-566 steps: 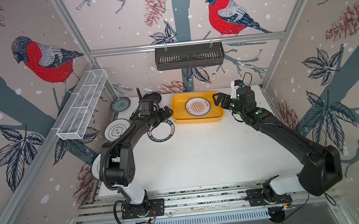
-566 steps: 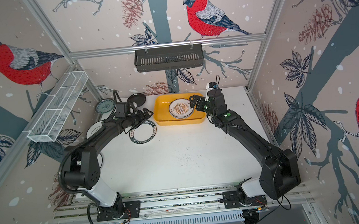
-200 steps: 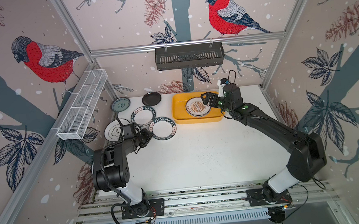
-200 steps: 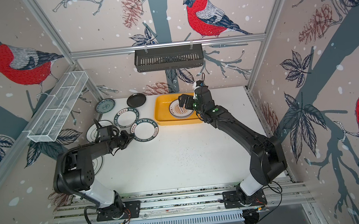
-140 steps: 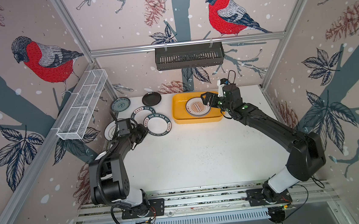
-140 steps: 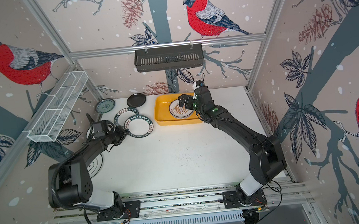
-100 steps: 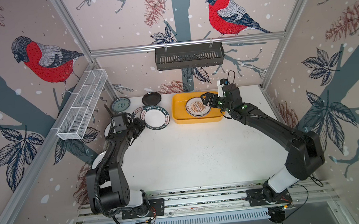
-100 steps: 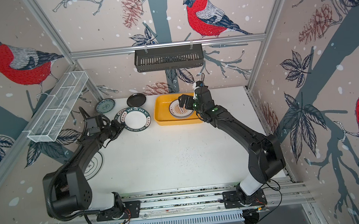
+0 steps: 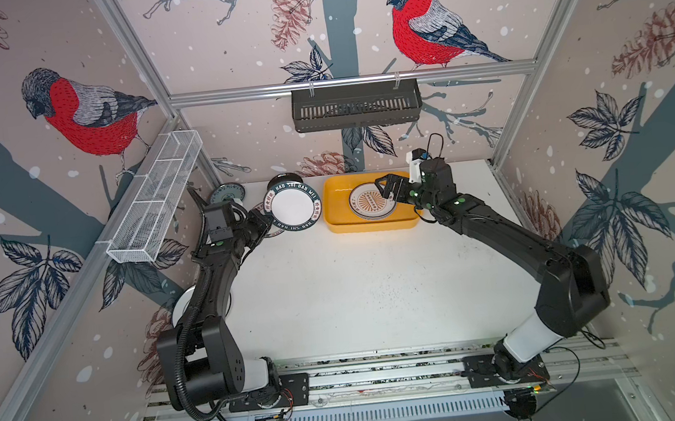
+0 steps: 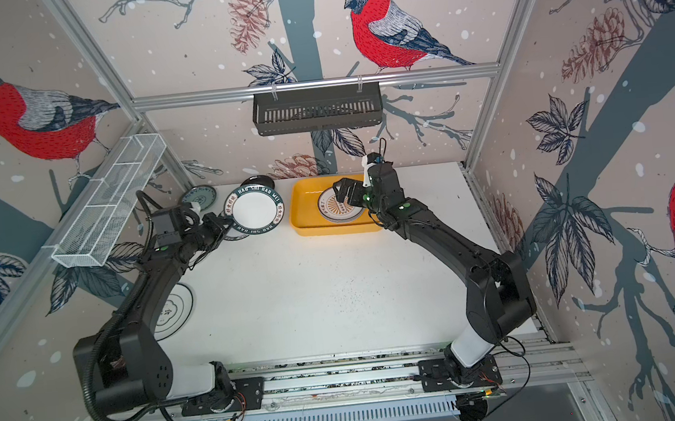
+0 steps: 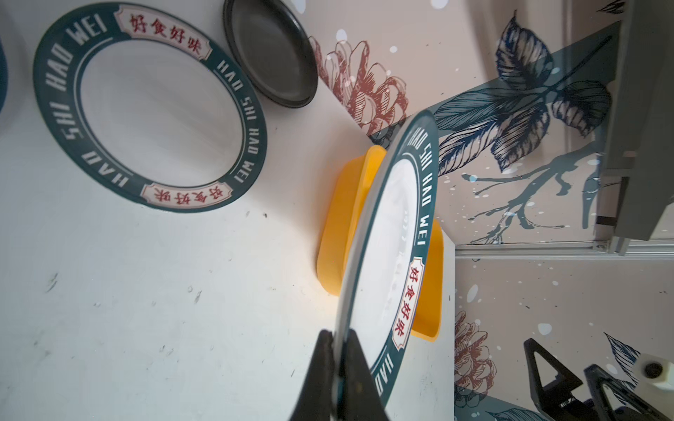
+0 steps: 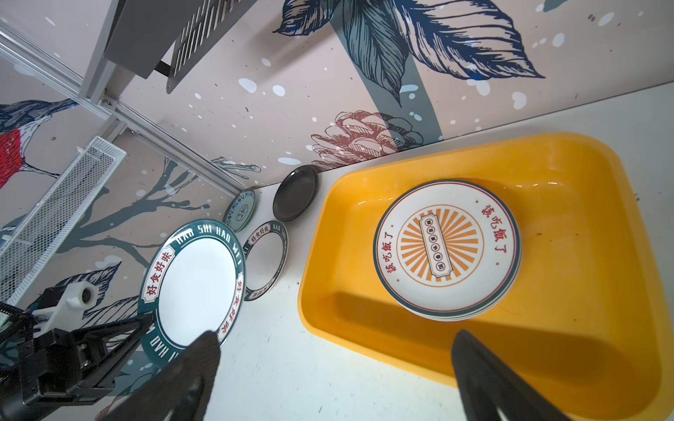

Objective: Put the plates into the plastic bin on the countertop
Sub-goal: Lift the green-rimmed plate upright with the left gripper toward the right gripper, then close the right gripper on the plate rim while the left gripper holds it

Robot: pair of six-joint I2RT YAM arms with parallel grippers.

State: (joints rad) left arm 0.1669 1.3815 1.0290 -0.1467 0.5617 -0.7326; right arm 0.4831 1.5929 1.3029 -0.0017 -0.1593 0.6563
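My left gripper (image 9: pixel 264 226) (image 10: pixel 220 224) (image 11: pixel 341 339) is shut on the rim of a dark lettered-rim plate (image 9: pixel 293 207) (image 10: pixel 254 211) (image 11: pixel 390 237) (image 12: pixel 197 280). It holds the plate tilted in the air just left of the yellow plastic bin (image 9: pixel 336 220) (image 10: pixel 299 223) (image 11: pixel 343 226) (image 12: pixel 364 328). A stack of sunburst plates (image 9: pixel 370 201) (image 12: pixel 446 248) lies in the bin. My right gripper (image 9: pixel 388 190) (image 10: pixel 346 192) (image 12: pixel 333 339) hangs open over the bin, holding nothing. A second lettered plate (image 11: pixel 58 73) (image 12: pixel 266 262) lies flat on the countertop (image 9: pixel 355 293), partly hidden in both top views.
A small black plate (image 11: pixel 270 54) (image 12: pixel 295 193) and a small grey-blue plate (image 9: pixel 226 193) (image 12: pixel 240 211) lie at the back left. A white plate with black characters (image 10: pixel 173 309) sits under the left arm. On the walls hang a black slotted basket (image 9: pixel 356 105) and a white wire rack (image 9: pixel 156 202).
The left gripper has lifted the lettered plate off the countertop, tilted it up and carried it over the other lettered plate. The right gripper has stayed open over the bin.
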